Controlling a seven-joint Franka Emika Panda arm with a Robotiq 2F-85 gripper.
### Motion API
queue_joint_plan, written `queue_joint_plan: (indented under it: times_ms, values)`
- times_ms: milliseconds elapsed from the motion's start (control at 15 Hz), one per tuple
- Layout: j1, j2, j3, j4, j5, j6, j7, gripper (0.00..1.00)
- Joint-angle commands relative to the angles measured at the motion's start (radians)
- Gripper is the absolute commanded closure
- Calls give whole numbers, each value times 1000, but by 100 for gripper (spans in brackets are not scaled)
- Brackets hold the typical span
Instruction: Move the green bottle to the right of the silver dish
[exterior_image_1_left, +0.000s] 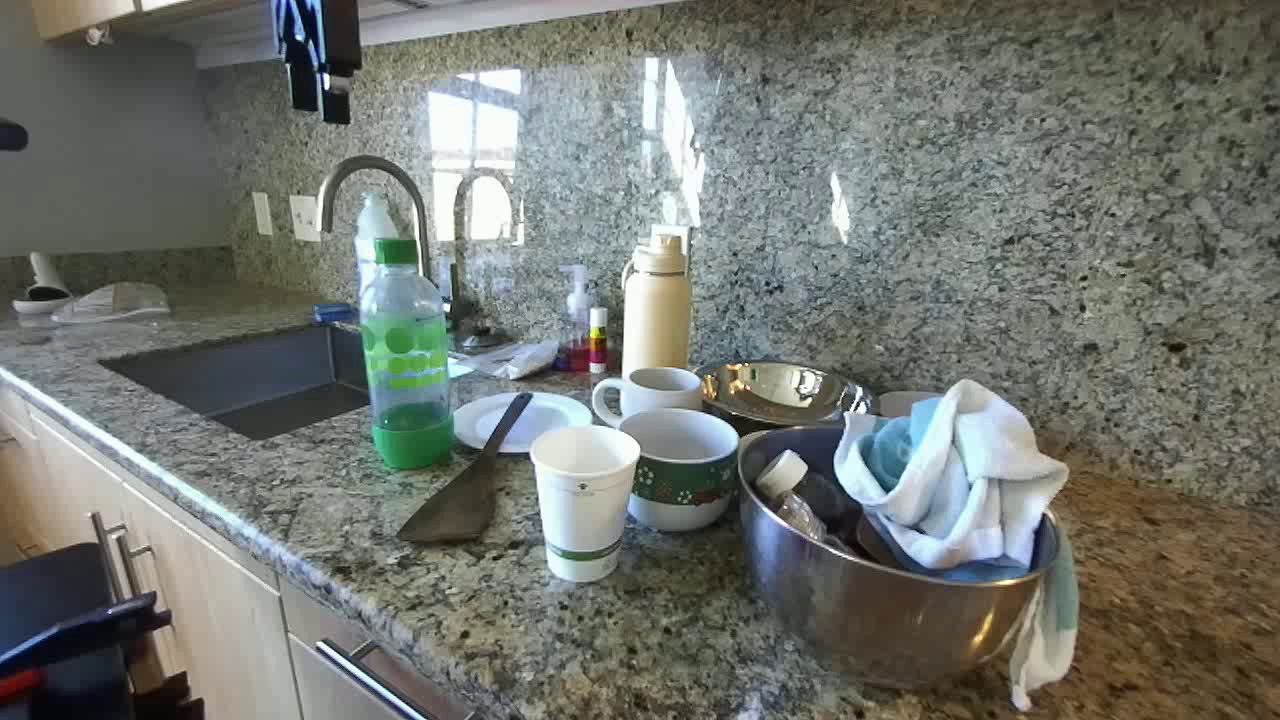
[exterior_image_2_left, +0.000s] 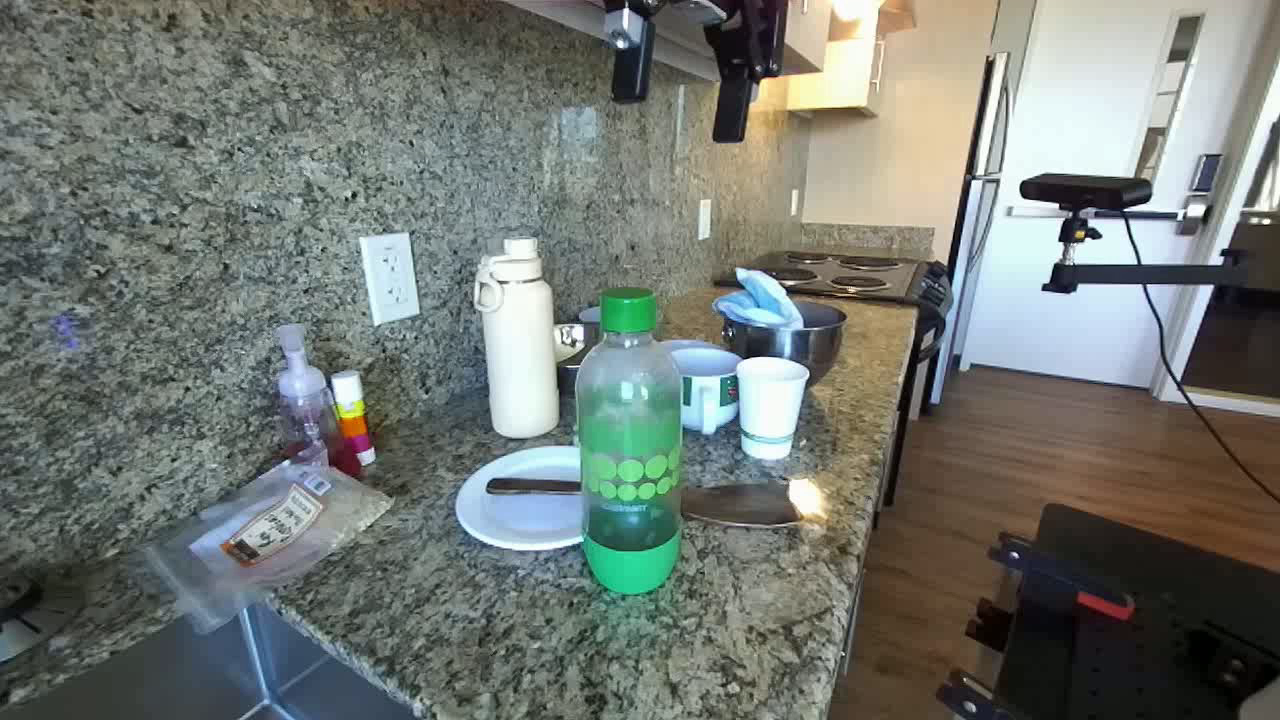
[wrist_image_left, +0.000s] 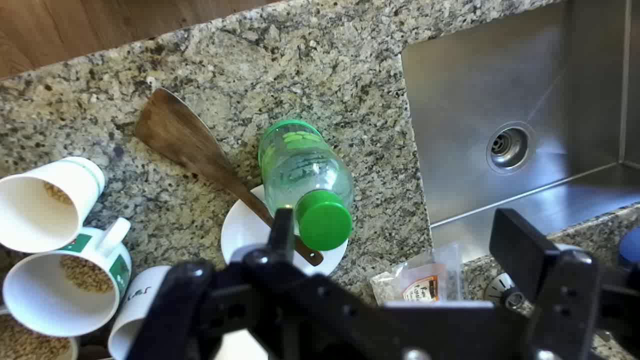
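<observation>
The green bottle (exterior_image_1_left: 408, 370) is a tall clear plastic bottle with a green cap, a green base and green dots. It stands upright on the counter between the sink and the white plate; it also shows in an exterior view (exterior_image_2_left: 630, 450) and in the wrist view (wrist_image_left: 307, 170). The silver dish (exterior_image_1_left: 880, 610) is a large deep steel bowl holding a towel and a small bottle; it also shows in an exterior view (exterior_image_2_left: 790, 340) and is out of the wrist view. My gripper (exterior_image_2_left: 682, 112) is open and empty, high above the counter. In the wrist view its jaws (wrist_image_left: 395, 220) gape, with the bottle's cap beside the left finger.
A white plate (exterior_image_1_left: 540, 415) bears the handle of a wooden spatula (exterior_image_1_left: 470, 490). A paper cup (exterior_image_1_left: 585, 510), a green-patterned mug (exterior_image_1_left: 680, 480), a white mug (exterior_image_1_left: 660, 390), a cream container (exterior_image_1_left: 656, 315) and a shallower steel dish (exterior_image_1_left: 785, 390) stand between bottle and bowl. The sink (wrist_image_left: 465, 100) adjoins.
</observation>
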Motion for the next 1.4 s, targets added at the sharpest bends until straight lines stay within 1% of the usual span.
queue_joint_plan:
  times_ms: [0,667,1067,1333]
  values:
    - [-5,0,4,3,1,-4,-1,0]
    - [-6,8,4,8,-3,-6,-3,0]
    - [-8,84,18,61,-42,-13,4,0]
    - [-5,179,27,127,-78,-24,9,0]
